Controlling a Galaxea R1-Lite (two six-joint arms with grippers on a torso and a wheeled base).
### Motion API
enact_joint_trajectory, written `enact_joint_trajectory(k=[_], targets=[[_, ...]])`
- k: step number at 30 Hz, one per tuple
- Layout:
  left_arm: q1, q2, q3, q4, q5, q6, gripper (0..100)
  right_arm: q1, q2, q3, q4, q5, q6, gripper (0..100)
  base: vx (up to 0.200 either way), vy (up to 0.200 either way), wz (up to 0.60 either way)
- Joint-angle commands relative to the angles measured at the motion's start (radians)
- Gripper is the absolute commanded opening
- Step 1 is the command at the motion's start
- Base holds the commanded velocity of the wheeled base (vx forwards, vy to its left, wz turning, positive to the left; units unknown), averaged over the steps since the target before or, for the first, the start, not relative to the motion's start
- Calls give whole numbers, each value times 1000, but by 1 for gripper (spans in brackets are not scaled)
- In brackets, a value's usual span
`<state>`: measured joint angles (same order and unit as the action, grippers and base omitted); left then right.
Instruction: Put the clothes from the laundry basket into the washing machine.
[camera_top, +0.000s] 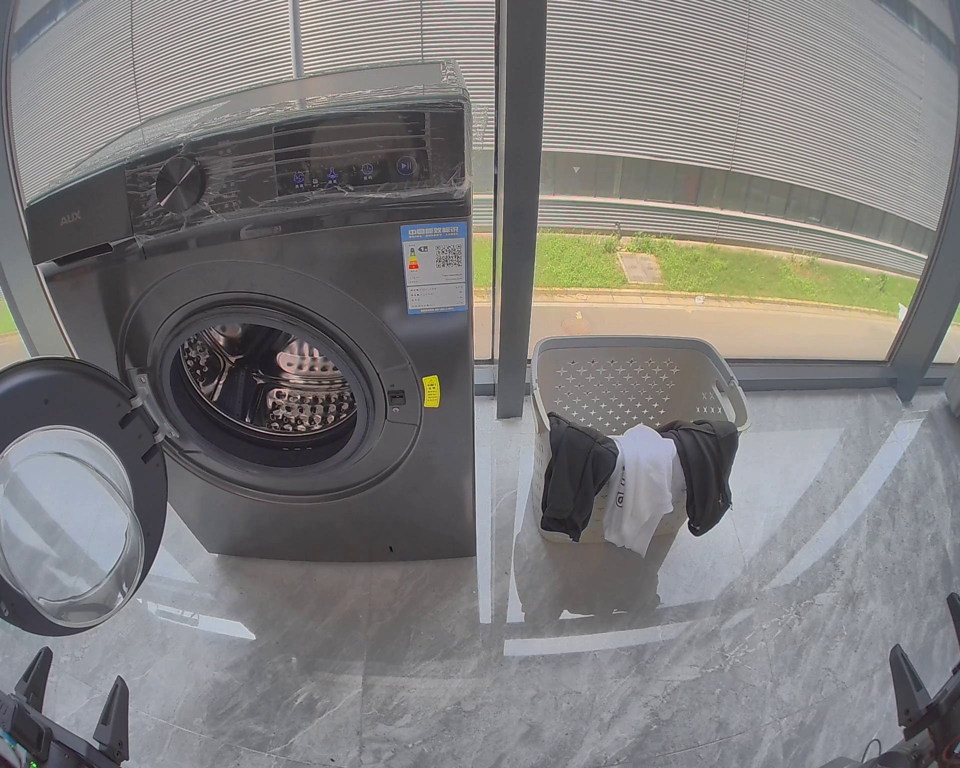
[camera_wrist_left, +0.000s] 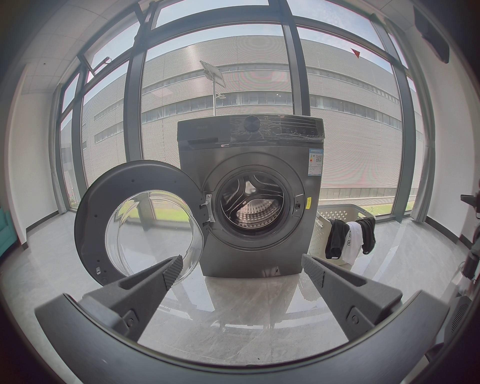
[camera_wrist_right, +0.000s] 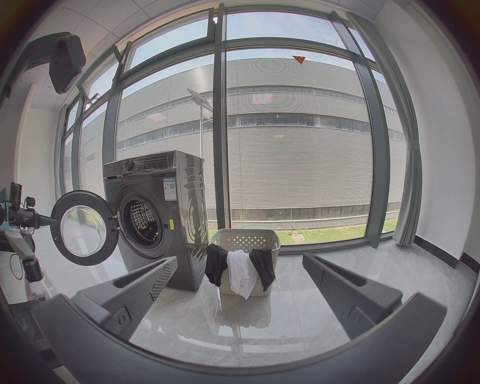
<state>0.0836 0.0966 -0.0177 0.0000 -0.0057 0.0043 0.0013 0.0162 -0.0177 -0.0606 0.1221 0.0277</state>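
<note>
The clothes hang over the near rim of the laundry basket, right of centre in the head view: one black garment on the left side of the rim, one white garment in the middle and a second black garment on the right side. All three garments drape down the outside of the front wall, and the white one reaches lowest. The basket is pale, with perforated walls, and stands on the grey marble floor just beside the right side of the washing machine, against the window frame. The washing machine occupies the upper left of the head view. Its round door is swung fully open toward the left edge of the frame, exposing the metal drum. The left gripper sits in the lower left corner of the head view, well apart from the machine, with its fingers spread and nothing between them. The right gripper sits in the lower right corner of the head view, well apart from the basket, with its fingers likewise spread and nothing held.
</note>
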Motion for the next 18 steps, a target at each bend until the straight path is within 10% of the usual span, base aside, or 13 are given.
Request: enact_joint_trajectory(k=[1, 18], targets=[[1, 2, 16, -2, 0, 0, 100, -1, -16, 18, -1, 1, 0, 100, 0, 0, 0], [-140, -9, 15, 5, -3, 5, 100, 0, -16, 18, 2, 5, 0, 100, 47, 0, 0]])
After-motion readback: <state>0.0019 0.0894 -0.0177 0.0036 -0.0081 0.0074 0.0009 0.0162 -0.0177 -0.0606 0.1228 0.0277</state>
